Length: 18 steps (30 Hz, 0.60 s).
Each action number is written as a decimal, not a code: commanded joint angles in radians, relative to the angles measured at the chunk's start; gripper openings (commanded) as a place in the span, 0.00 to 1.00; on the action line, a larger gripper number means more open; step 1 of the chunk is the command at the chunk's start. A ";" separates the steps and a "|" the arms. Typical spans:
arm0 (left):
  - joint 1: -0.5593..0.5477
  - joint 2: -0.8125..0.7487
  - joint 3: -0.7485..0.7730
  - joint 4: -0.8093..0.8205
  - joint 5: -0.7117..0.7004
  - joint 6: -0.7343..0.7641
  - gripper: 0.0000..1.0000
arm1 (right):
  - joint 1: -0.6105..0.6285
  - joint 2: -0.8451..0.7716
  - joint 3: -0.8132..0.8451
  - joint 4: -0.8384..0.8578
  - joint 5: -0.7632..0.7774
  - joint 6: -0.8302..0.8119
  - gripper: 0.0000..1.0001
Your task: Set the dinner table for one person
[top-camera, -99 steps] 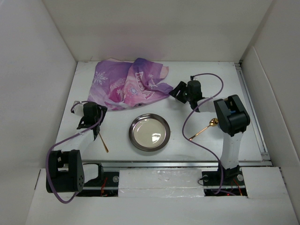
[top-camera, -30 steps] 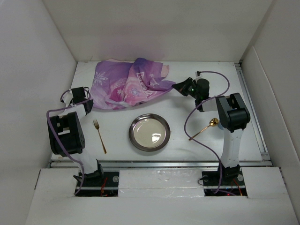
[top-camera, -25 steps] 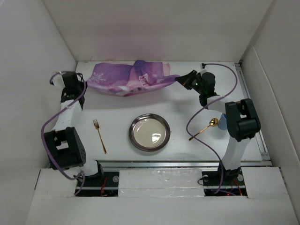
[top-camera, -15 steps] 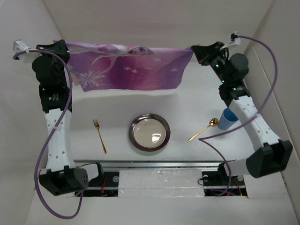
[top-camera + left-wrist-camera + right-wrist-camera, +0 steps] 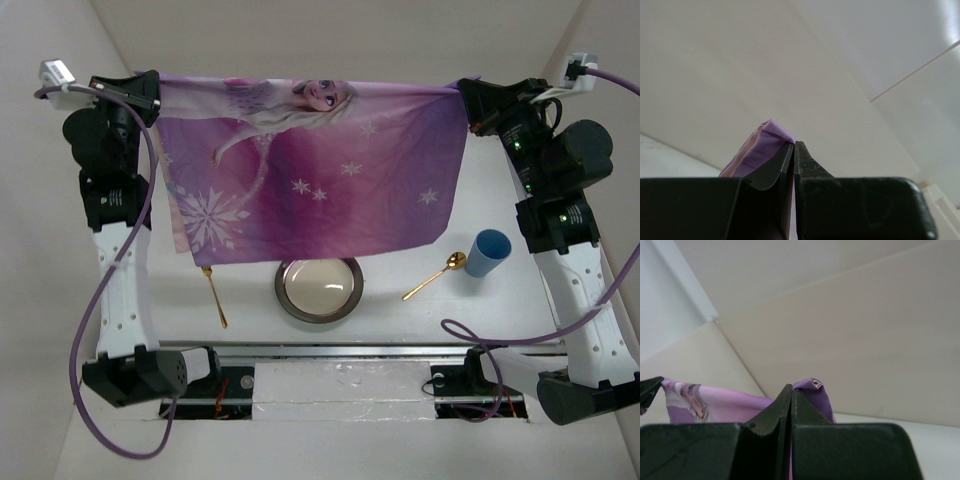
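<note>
Dinner table (image 5: 400,320) carries plate (image 5: 318,290), fork (image 5: 215,300), spoon (image 5: 435,277) and cup (image 5: 490,250), and the cloth (image 5: 310,180) that lay crumpled at its back we now hold spread above it, left gripper (image 5: 150,95) and right gripper (image 5: 470,100) each pinching a top corner; laying it flat seems next.
</note>
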<state>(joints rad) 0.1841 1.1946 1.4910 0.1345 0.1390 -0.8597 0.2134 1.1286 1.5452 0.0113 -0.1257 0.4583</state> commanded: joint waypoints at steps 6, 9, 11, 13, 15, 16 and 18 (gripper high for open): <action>0.006 0.339 0.104 0.013 0.129 0.024 0.00 | -0.066 0.184 0.009 0.010 -0.008 -0.018 0.00; 0.006 0.450 0.181 0.022 0.163 -0.002 0.00 | -0.086 0.322 0.099 0.021 -0.031 -0.018 0.00; -0.012 0.517 0.239 0.016 0.169 -0.012 0.00 | -0.097 0.393 0.157 0.029 -0.058 -0.004 0.00; -0.012 0.580 0.336 0.016 0.178 -0.028 0.00 | -0.108 0.488 0.251 0.042 -0.072 0.019 0.00; -0.012 0.617 0.444 0.031 0.214 -0.071 0.00 | -0.132 0.552 0.346 0.013 -0.098 0.042 0.00; -0.012 0.646 0.480 0.031 0.221 -0.082 0.00 | -0.132 0.609 0.451 -0.005 -0.104 0.045 0.00; -0.012 0.666 0.584 0.031 0.234 -0.088 0.00 | -0.143 0.643 0.533 -0.056 -0.129 0.051 0.00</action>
<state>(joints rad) 0.1646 1.9148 1.9026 0.0513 0.3458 -0.9161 0.0948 1.7947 1.9213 -0.0761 -0.2214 0.4908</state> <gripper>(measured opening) 0.006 0.010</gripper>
